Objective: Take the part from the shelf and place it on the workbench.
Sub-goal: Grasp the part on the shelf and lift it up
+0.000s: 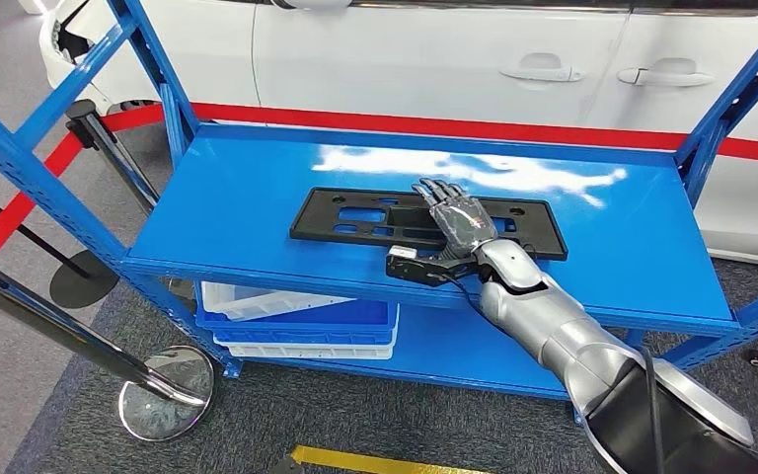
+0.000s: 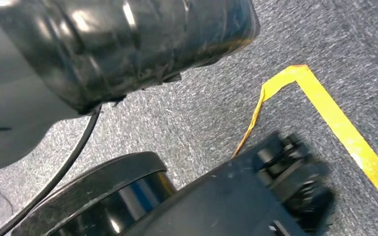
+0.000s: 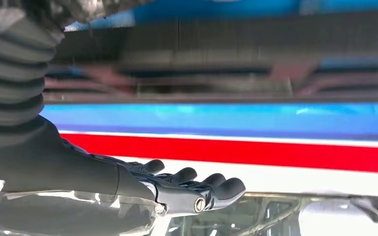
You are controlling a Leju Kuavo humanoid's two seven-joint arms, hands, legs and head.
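Note:
The part [image 1: 355, 214] is a flat black rectangular plastic frame with cut-outs, lying on the top board of the blue shelf [image 1: 237, 188]. My right hand [image 1: 459, 225] reaches in from the lower right and lies stretched out flat over the part's middle, fingers straight and pointing toward the back, thumb sticking out sideways near the part's front edge. It grips nothing. In the right wrist view the dark fingers [image 3: 211, 187] are extended and the part [image 3: 202, 73] is a blurred dark band close by.
A white car [image 1: 434, 49] behind a red barrier belt stands right behind the shelf. Blue and white bins [image 1: 296, 321] sit on the lower board. Stanchion poles and round bases [image 1: 166, 393] stand at left. Yellow tape [image 2: 334, 118] marks the grey carpet.

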